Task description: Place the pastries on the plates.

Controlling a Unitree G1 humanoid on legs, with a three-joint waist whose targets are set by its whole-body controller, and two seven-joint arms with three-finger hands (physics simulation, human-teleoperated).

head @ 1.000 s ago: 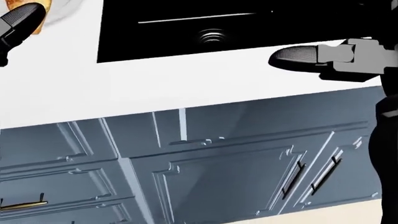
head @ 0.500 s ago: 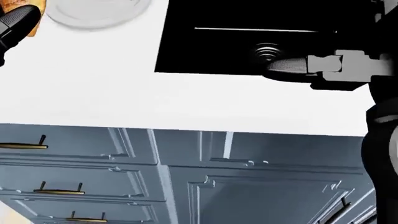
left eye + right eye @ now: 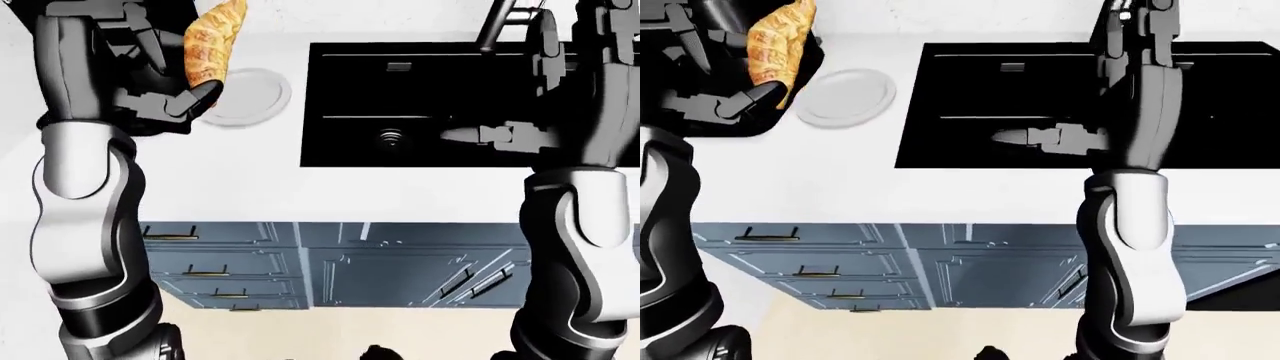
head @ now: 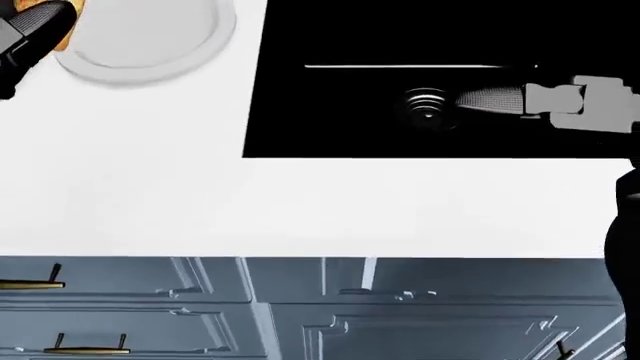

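Carrying the pastry to the plate, not yet set down.

I hold the golden-brown flaky pastry (image 3: 213,41) upright in my left hand (image 3: 150,90), its black fingers (image 3: 190,101) pinching round the lower end; it hangs just at 9 o'clock of the round white plate (image 3: 847,97), overlapping its rim in the left-eye view. The plate lies bare on the white countertop (image 4: 300,202), at 9 o'clock of the black rectangular sink (image 3: 420,97). My right hand (image 3: 1040,138) hovers over the sink, holding nothing; I cannot tell how its fingers sit. Next, I judge, I must shift the pastry toward 3 o'clock over the plate, lower it, then release.
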